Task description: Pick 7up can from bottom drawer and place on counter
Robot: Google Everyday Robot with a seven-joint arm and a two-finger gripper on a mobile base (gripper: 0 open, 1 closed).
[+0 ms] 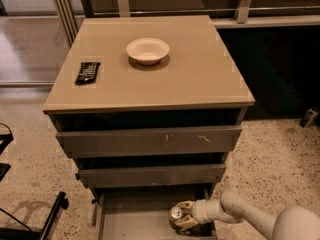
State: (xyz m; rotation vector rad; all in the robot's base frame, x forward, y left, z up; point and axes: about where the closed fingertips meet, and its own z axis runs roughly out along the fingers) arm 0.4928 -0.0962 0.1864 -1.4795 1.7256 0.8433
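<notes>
- Camera view is looking down on a grey three-drawer cabinet with a glossy tan-beige square counter (200, 84) as its top.
- A round cream bowl (147, 50) is sitting upright on the counter, midway between the left and right edges and closer to the back edge.
- A flat black rectangular packet (87, 72) is lying close to the counter's left edge, well apart from the bowl.
- The scratched grey top drawer front (147, 140) and the plain grey middle drawer (150, 175) are both standing slightly out from the cabinet.
- The shallow grey bottom drawer (132, 221) is standing pulled out towards the camera, its plain floor showing.
- A small cylindrical silver-topped 7up can (175, 213) is standing upright inside the bottom drawer, by its right wall.
- The robot's cream two-finger gripper (182, 215) is reaching into the bottom drawer from the right, low down at can height.
- Its fingers (185, 204) are closing around the 7up can, one on the far side and one on the near side, not yet gripping it.
- The pale rounded arm (245, 218) is stretching in from the lower right corner of the scene.
</notes>
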